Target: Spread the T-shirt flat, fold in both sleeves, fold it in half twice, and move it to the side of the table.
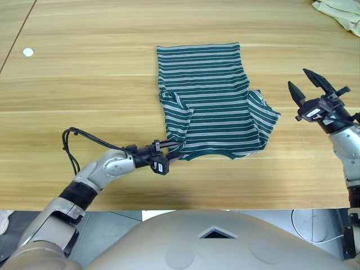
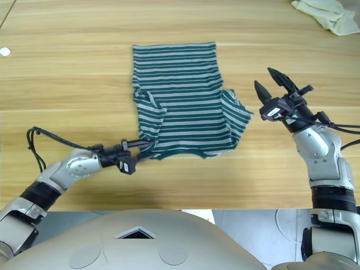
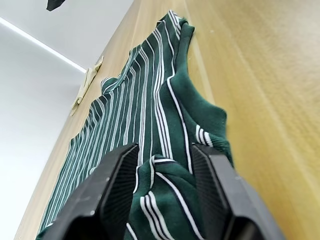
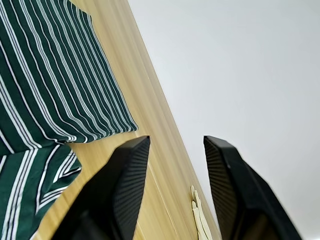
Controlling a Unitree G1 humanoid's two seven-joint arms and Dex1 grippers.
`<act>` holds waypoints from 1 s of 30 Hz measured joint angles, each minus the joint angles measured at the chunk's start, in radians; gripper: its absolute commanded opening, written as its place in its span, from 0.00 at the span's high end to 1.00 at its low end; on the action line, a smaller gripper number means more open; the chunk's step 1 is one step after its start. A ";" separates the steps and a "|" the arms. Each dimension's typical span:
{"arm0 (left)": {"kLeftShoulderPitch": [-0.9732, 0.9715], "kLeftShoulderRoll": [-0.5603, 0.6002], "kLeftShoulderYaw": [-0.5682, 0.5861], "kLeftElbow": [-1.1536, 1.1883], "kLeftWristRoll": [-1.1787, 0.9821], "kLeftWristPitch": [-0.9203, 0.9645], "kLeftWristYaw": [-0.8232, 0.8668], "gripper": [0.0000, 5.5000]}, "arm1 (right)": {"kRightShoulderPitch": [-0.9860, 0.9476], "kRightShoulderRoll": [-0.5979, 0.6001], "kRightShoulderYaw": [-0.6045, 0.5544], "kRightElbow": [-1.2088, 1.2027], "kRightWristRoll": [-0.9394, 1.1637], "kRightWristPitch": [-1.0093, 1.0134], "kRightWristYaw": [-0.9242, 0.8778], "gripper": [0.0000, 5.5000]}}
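A green T-shirt (image 1: 208,98) with white stripes lies on the wooden table (image 1: 84,84), only the left sleeve folded inward over its body. My left gripper (image 1: 175,152) is low at the shirt's near left corner, its fingers (image 3: 115,190) part open around a bunched bit of the striped shoulder (image 3: 162,185). My right gripper (image 1: 312,90) hovers above the table just right of the shirt's right edge, open with nothing between its fingers (image 4: 125,185). The shirt (image 4: 45,85) lies below and beside it in the right wrist view.
A pale cream cloth (image 1: 340,12) lies at the table's far right corner. A small white disc (image 1: 28,52) sits at the far left. Bare wood surrounds the shirt on every side, and the table's near edge (image 1: 169,209) runs close below the left gripper.
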 measured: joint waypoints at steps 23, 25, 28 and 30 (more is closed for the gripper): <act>0.082 0.115 -0.022 -0.115 -0.039 -0.011 -0.038 0.64 | -0.052 0.043 0.061 0.045 -0.018 0.003 -0.002 0.64; 0.089 0.129 0.016 -0.120 -0.020 -0.007 -0.028 0.64 | -0.052 0.044 0.062 0.049 -0.018 0.003 -0.003 0.64; 0.116 0.184 0.096 -0.146 0.005 0.043 -0.013 0.64 | -0.053 0.044 0.060 0.066 -0.017 0.001 -0.014 0.64; 0.156 0.209 0.140 -0.193 0.008 0.075 -0.014 0.64 | -0.048 0.042 0.040 0.066 -0.015 0.000 -0.025 0.64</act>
